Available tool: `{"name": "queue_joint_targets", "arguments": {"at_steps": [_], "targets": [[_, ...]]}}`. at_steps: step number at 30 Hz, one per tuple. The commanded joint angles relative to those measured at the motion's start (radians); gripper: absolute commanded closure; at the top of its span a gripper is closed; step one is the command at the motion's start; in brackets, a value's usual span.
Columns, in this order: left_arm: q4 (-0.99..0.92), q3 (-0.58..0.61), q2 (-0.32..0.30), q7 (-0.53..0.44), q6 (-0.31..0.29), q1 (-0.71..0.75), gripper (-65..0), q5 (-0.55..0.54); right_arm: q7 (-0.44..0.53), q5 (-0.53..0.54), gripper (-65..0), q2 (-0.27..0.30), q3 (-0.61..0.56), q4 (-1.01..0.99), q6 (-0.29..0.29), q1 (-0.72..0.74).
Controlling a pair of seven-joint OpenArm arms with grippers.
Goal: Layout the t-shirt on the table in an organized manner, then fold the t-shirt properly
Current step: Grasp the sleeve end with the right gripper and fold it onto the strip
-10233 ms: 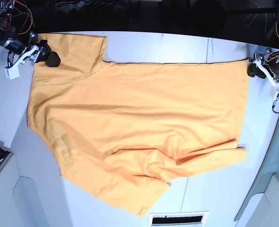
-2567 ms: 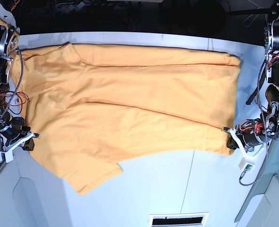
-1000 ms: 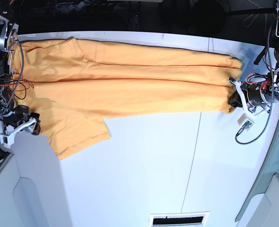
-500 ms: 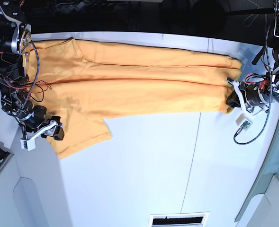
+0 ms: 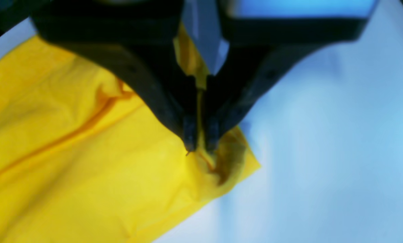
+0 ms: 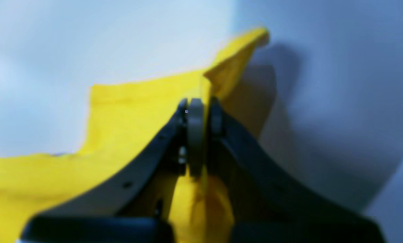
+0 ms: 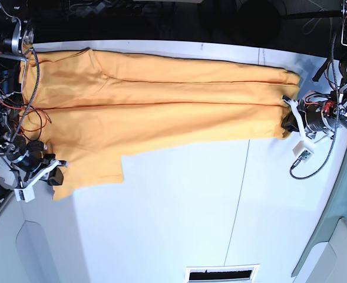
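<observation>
Orange t-shirt [image 7: 161, 112] spans the table [image 7: 208, 206] from 9 to 3 o'clock. Left gripper [image 5: 200, 148] pinches its hem corner; right gripper [image 6: 196, 111] clamps the sleeve [image 7: 85, 168]. Uneven pulling risks slippage and wrinkles.

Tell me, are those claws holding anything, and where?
Both hold the orange-yellow cloth t-shirt: the left claw pinches a corner at one end, the right claw an edge by the sleeve.
</observation>
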Motion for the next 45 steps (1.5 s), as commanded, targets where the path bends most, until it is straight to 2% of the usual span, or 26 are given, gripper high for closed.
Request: {"name": "queue_joint_targets", "arguments": {"at_steps": [1, 7, 12, 15, 18, 22, 24, 27, 28, 29, 32, 37, 40, 45], "targets": [[0.034, -0.009, -0.03, -0.015, -0.004, -0.006, 0.0, -0.014, -0.019, 0.038, 0.0, 0.026, 0.018, 0.082, 0.009, -0.021], [0.138, -0.01, -0.058, 0.023, -0.004, 0.007, 0.0, -0.029, -0.117, 0.171, 0.0, 0.052, 0.167, 0.488, 0.009, -0.289], [0.161, -0.01, -0.064, 0.102, -0.005, 0.01, 0.0, -0.05, -0.209, 0.348, 0.0, 0.047, 0.32, 0.699, 0.01, -0.511], [0.161, -0.01, -0.064, 0.142, -0.023, 0.014, 0.0, -0.078, -0.219, 0.41, 0.0, 0.043, 0.366, 0.758, 0.01, -0.616], [0.161, -0.01, -0.064, 0.152, -0.027, 0.041, 0.0, -0.088, -0.219, 0.412, 0.0, 0.042, 0.373, 0.763, 0.01, -0.705], [0.161, -0.01, -0.063, 0.151, -0.027, 0.089, -0.3, -0.089, -0.219, 0.391, 0.0, -0.01, 0.373, 0.721, 0.008, -0.777], [0.161, -0.01, -0.063, 0.15, -0.026, 0.099, -8.9, -0.089, -0.218, 0.392, 0.0, -0.037, 0.373, 0.685, 0.008, -0.782], [0.161, -0.01, -0.061, 0.143, 0.017, 0.101, -18.9, -0.089, -0.202, 0.392, -28.0, -0.056, 0.373, 0.636, 0.004, -0.776], [0.161, -0.01, -0.061, 0.134, 0.037, 0.101, -20.9, -0.089, -0.2, 0.393, -34.0, -0.056, 0.373, 0.631, 0.001, -0.776], [0.161, -0.01, -0.061, 0.121, 0.052, 0.1, -22.6, -0.088, -0.201, 0.393, -35.7, -0.055, 0.375, 0.633, 0.001, -0.777], [0.161, -0.022, -0.061, 0.097, 0.087, 0.095, -23.7, -0.089, -0.207, 0.419, -35.6, -0.057, 0.407, 0.666, 0.001, -0.777], [0.161, -0.147, -0.061, 0.1, 0.084, 0.096, -24.2, -0.16, -0.245, 0.456, -35.6, -0.103, 0.533, 0.816, 0.001, -0.777], [0.161, -0.244, -0.06, 0.137, 0.063, 0.096, -24.5, -0.224, -0.247, 0.455, -35.6, -0.108, 0.572, 0.892, 0.001, -0.777], [0.161, -0.3, -0.06, 0.222, 0.048, 0.118, -33.3, -0.328, -0.246, 0.442, -35.6, -0.109, 0.529, 0.907, 0.002, -0.771]]}}
